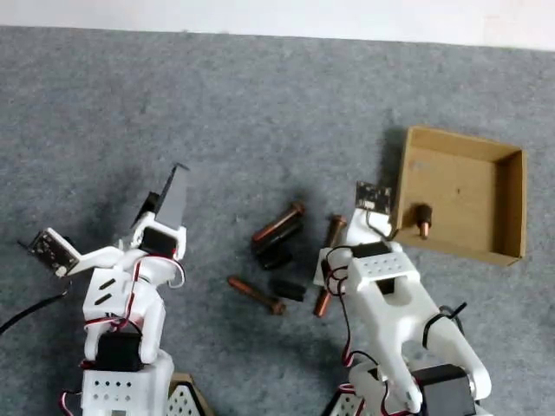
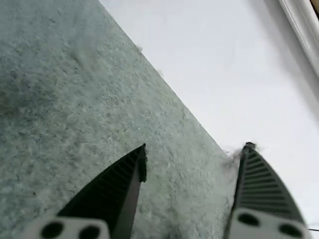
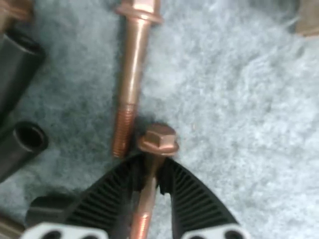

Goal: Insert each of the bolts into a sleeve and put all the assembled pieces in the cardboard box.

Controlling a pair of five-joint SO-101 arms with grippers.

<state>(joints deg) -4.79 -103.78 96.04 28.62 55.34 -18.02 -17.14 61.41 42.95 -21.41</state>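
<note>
A grey, fuzzy mat [image 1: 260, 113] lies flat, its nap slightly mottled. Along the mat's far edge runs a plain white surface [image 1: 277, 16], meeting it in a straight line with a few loose fibres. At the mat's near edge a small tan corner [image 1: 201, 406] pokes in

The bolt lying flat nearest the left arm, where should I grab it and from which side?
I'd take the bolt mid-shank, from straight above, with the left gripper closing across its length. It lies flat and bare there, while a black sleeve crowds one end.
</note>
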